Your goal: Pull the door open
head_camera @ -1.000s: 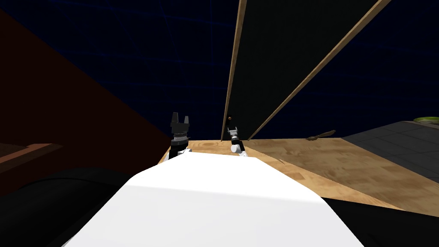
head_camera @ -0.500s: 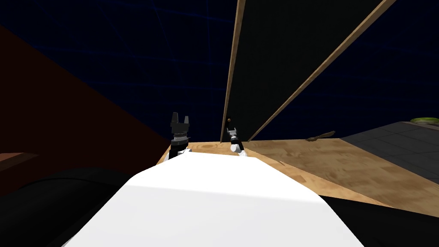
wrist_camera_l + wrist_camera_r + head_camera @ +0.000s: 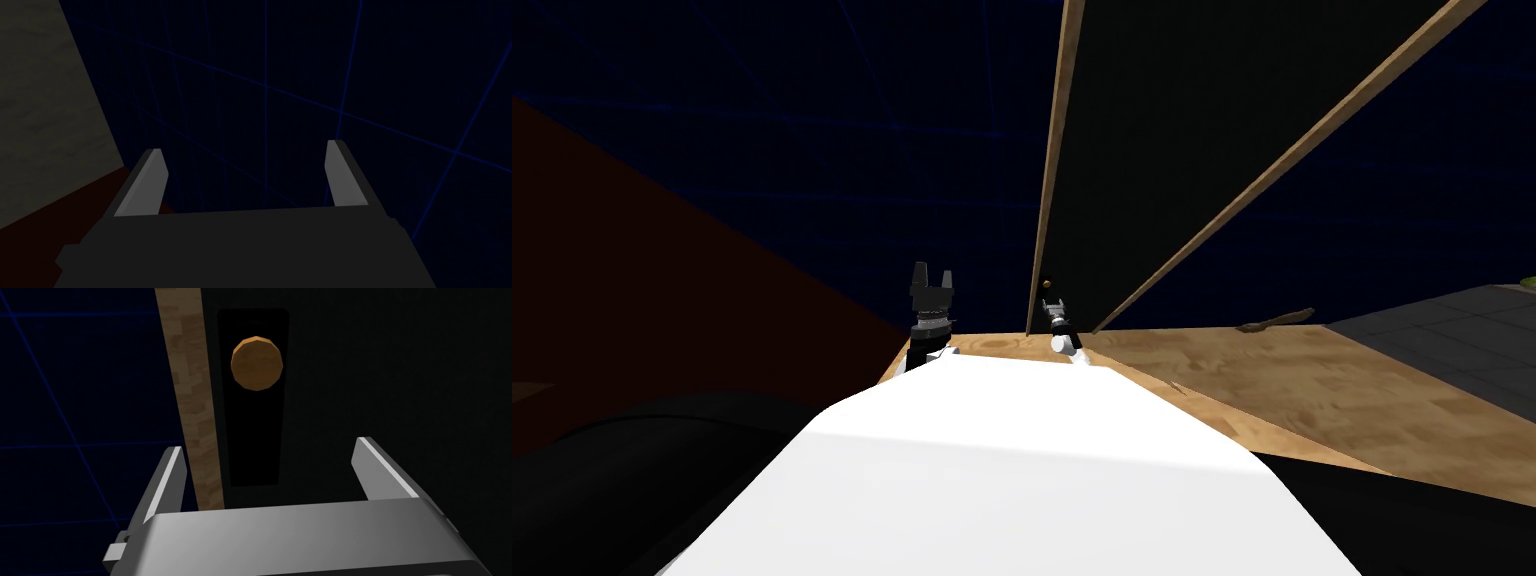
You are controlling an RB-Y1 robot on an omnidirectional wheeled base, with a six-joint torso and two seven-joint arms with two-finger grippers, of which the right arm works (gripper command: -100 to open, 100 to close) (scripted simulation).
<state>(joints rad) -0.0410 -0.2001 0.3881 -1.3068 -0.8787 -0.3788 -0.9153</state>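
A dark door stands in a light wooden frame straight ahead. Its round brown knob sits on a black backplate close to the frame's post; in the head view the knob is a small dot. My right gripper is open and points at the door a little short of the knob, touching nothing. In the head view the right gripper hangs just under the knob. My left gripper is raised to the left of the door, open and empty, facing the dark blue wall.
Dark blue gridded walls flank the door. A dark red-brown surface rises on the left. The wooden floor runs right to grey tiles, with a small brown object lying by the wall.
The whole head view has shifted, so I have moved slightly closer to the door. My right gripper has edged up toward the knob. The left arm is unchanged.
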